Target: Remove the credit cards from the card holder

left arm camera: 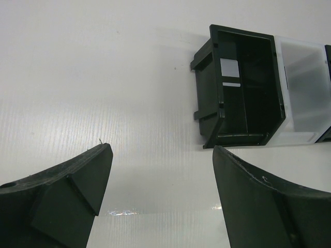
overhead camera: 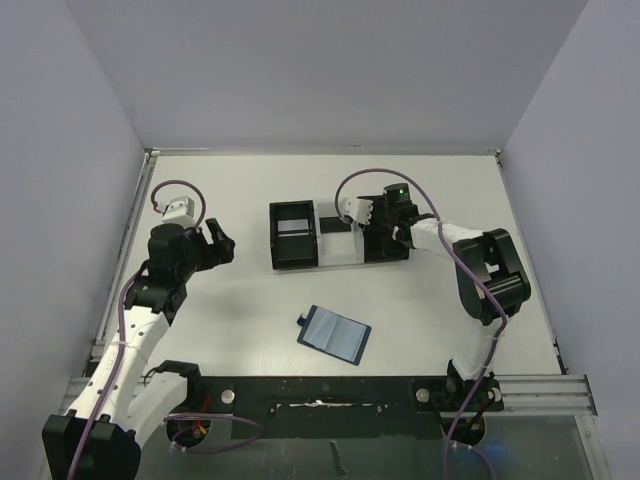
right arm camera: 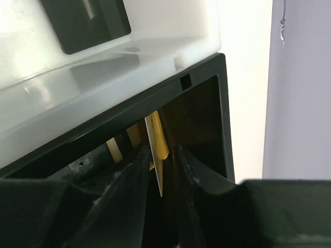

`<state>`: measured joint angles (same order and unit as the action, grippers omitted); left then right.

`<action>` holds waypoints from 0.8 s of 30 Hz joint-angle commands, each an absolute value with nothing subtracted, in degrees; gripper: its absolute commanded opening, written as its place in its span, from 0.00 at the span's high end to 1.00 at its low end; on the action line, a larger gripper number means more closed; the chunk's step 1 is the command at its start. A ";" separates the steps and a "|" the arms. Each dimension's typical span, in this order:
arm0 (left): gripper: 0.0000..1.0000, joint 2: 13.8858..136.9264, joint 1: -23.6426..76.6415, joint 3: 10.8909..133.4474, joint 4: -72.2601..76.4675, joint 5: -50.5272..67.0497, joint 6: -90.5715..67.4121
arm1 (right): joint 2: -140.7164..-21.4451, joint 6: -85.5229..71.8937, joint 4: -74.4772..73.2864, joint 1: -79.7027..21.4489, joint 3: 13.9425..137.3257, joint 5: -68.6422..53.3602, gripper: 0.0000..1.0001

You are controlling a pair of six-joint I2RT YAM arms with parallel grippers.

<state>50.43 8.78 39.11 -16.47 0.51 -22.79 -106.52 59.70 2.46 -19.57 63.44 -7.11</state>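
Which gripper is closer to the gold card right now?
Right. The right gripper straddles the gold card inside the right-hand black box; the left gripper sits far off, past the other black box.

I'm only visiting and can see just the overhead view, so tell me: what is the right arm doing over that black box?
Observer: The right wrist camera shows a thin card on edge between the right fingers, down inside the box.
Visitor: Is the left arm holding anything?
Observer: No. Its wrist camera shows the left fingers wide apart, only tabletop between them.
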 commanded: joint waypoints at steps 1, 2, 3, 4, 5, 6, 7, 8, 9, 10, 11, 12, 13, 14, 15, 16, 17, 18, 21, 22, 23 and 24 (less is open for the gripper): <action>0.23 49.73 8.24 39.41 -13.13 1.40 -21.98 | -105.32 60.49 3.52 -19.88 65.05 -8.97 0.71; 0.23 49.70 8.18 39.36 -13.06 1.36 -21.97 | -105.27 60.42 3.25 -19.81 65.04 -9.17 0.70; 0.23 49.81 8.10 39.37 -13.01 1.49 -22.02 | -105.33 60.53 3.16 -19.52 65.00 -9.35 0.70; 0.23 49.93 8.01 39.37 -13.01 1.68 -22.00 | -105.44 60.52 2.98 -19.33 64.96 -9.54 0.70; 0.23 50.07 8.00 39.42 -13.01 1.82 -21.97 | -105.56 60.50 2.61 -19.08 65.07 -9.65 0.70; 0.23 50.16 8.00 39.46 -13.01 1.94 -21.97 | -105.76 60.53 1.91 -19.01 65.26 -9.67 0.70; 0.23 50.29 8.00 39.46 -12.99 2.03 -21.97 | -105.77 60.55 1.28 -18.97 65.48 -9.74 0.70; 0.23 50.31 8.00 39.46 -12.93 2.18 -21.97 | -105.84 60.31 0.82 -18.91 65.60 -9.63 0.69; 0.23 50.32 7.93 39.46 -12.92 2.18 -21.97 | -105.82 60.17 0.34 -18.75 65.71 -9.65 0.69; 0.23 50.39 7.92 39.42 -12.92 2.26 -21.97 | -105.64 59.96 0.00 -18.74 65.74 -9.60 0.69; 0.23 50.40 7.91 39.46 -12.91 2.28 -21.97 | -105.50 59.67 -0.36 -18.68 65.74 -9.65 0.68; 0.23 50.44 7.91 39.39 -12.84 2.33 -21.97 | -105.46 59.18 -0.49 -18.33 65.68 -9.85 0.67; 0.23 50.39 7.91 39.31 -12.79 2.42 -21.93 | -105.38 58.25 -0.38 -18.03 65.71 -10.03 0.66; 0.23 50.47 7.91 39.29 -12.75 2.52 -21.97 | -105.43 57.59 -0.45 -17.82 65.78 -10.26 0.66; 0.23 50.62 7.91 39.29 -12.70 2.59 -21.97 | -105.42 57.23 -0.45 -17.61 65.75 -10.16 0.65; 0.22 50.84 7.91 39.29 -12.74 2.81 -21.96 | -105.47 57.08 -0.59 -17.61 65.74 -10.11 0.65; 0.23 51.07 7.91 39.33 -12.73 2.98 -21.97 | -105.47 57.09 -0.76 -17.62 65.68 -10.17 0.64; 0.23 51.22 7.91 39.41 -12.81 3.09 -21.97 | -105.47 57.08 -0.69 -17.51 65.58 -10.05 0.64; 0.23 51.71 7.91 39.54 -12.82 3.33 -21.97 | -105.23 56.57 -0.17 -17.50 65.61 -9.02 0.63; 0.23 51.82 7.91 39.55 -12.83 3.45 -21.96 | -104.96 56.02 0.41 -17.57 65.57 -8.12 0.63; 0.23 51.92 7.90 39.55 -12.83 3.50 -21.97 | -104.50 55.17 1.18 -17.66 65.52 -7.65 0.63; 0.23 51.94 7.90 39.55 -12.83 3.56 -21.97 | -103.91 54.07 1.73 -17.70 65.60 -7.49 0.62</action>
